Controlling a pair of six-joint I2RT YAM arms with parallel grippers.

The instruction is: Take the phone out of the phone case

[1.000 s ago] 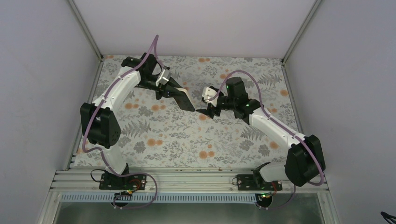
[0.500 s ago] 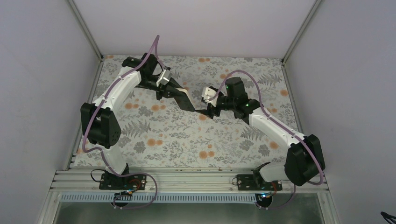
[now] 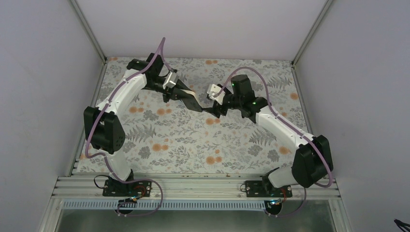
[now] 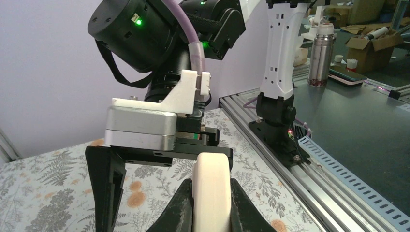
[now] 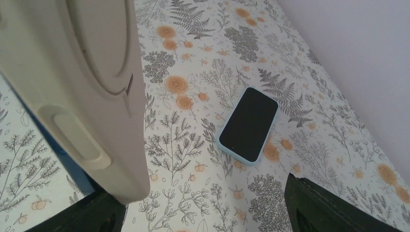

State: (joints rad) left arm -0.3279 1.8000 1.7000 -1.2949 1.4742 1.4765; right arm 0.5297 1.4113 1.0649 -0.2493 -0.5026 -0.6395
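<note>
A phone in a cream case (image 3: 192,100) is held in the air above the middle of the table. My left gripper (image 3: 180,93) is shut on one end of it; in the left wrist view the case's cream edge (image 4: 211,183) stands between my two black fingers (image 4: 181,208). My right gripper (image 3: 211,108) is open at the phone's other end. In the right wrist view the cream case back (image 5: 82,82) fills the left side, close by the left finger (image 5: 82,217). The right finger (image 5: 329,208) is far apart from it.
A second phone with a dark screen in a light blue case (image 5: 249,123) lies flat on the flowered table cloth (image 5: 193,145) below my left gripper. The table's metal rail (image 4: 338,164) and the right arm's base (image 4: 275,116) show in the left wrist view.
My right gripper has moved up and left, closer to the free end of the phone. My left gripper has hardly moved and still holds the phone.
</note>
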